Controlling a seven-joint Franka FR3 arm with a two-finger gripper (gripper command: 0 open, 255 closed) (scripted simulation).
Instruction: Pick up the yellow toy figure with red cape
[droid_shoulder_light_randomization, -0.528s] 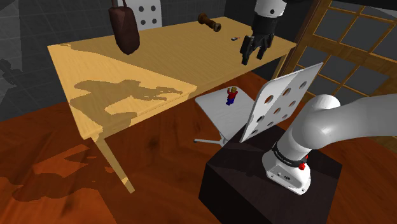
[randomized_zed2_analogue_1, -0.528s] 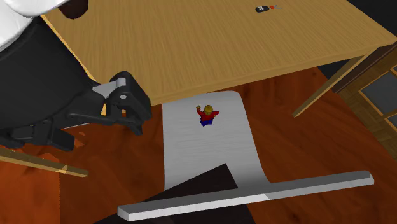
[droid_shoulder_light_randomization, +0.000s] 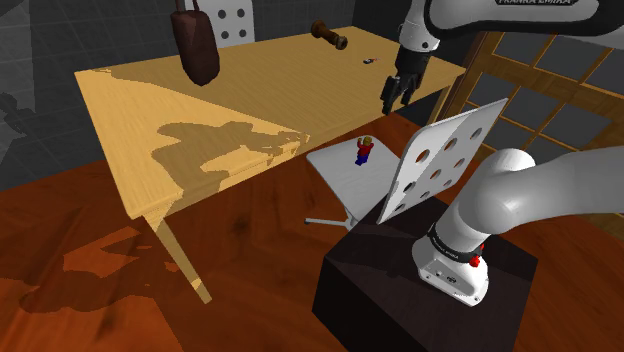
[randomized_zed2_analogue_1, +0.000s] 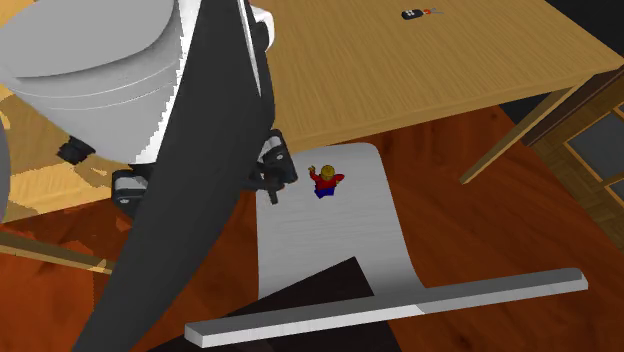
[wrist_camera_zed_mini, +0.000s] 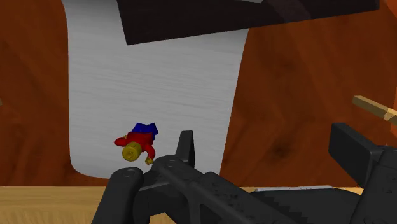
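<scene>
Over the tabletop (droid_shoulder_light_randomization: 150, 110) edge nearest the chair seat (randomized_zed2_analogue_1: 330, 255), the gripper (droid_shoulder_light_randomization: 393, 92) has turned on its wrist and come a little lower than half a second ago. Its fingers (wrist_camera_zed_mini: 186, 149) stand well apart, with nothing between them. The arm (randomized_zed2_analogue_1: 200, 150) has swung in across the second exterior view, which brings the gripper close beside the yellow toy figure (wrist_camera_zed_mini: 137, 145) there, though it hangs well above it. The figure, with its yellow head and red body, has not shifted. It rests on the pale chair seat, near the end that tucks toward the tabletop. Seen from the wrist, it sits just outside one finger, not between the two. This looks like the approach turning into alignment. The gripper likely needs a sideways correction to straddle the figure before descending, keeping clear of the tabletop's edge.
</scene>
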